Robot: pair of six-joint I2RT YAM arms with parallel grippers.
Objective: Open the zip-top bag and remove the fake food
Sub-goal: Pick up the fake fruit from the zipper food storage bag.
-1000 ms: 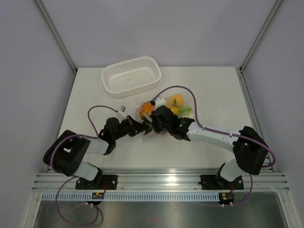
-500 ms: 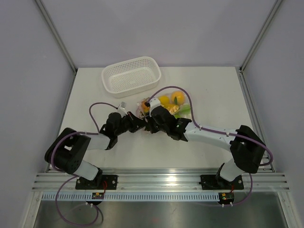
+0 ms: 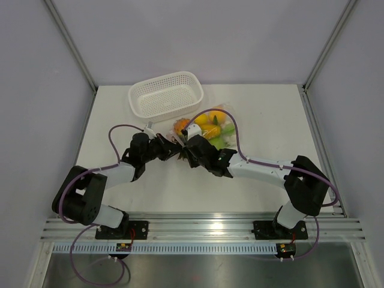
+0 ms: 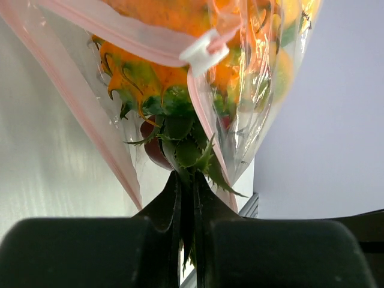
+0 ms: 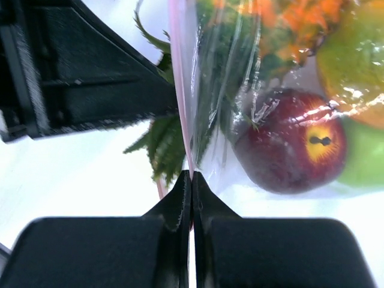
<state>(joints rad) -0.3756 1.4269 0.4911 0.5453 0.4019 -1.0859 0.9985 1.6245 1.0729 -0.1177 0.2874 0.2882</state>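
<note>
The zip-top bag point(image 3: 211, 127), clear with a pink zip strip point(image 4: 114, 30) and a white slider point(image 4: 204, 51), lies behind both grippers, full of fake food. The pineapple point(image 4: 141, 69) has its green leaves point(image 4: 183, 141) poking out of the bag's mouth. My left gripper point(image 4: 186, 177) is shut on those leaves and shows in the top view as the left gripper point(image 3: 172, 150). My right gripper point(image 5: 191, 175) is shut on the bag's pink edge point(image 5: 180, 90), right beside the left one. A dark red piece point(image 5: 288, 141), an orange point(image 3: 207, 119) and a green apple point(image 5: 363, 157) lie inside.
A white perforated basket point(image 3: 142, 107) stands at the back left, just beyond the bag. Both arms reach to the table's middle, their purple cables point(image 3: 120, 128) looping above them. Metal frame posts rise at the back corners.
The left gripper has moved slightly toward the back of the table, staying close to the right one. The bag and its fruit have shifted back toward the basket with it.
</note>
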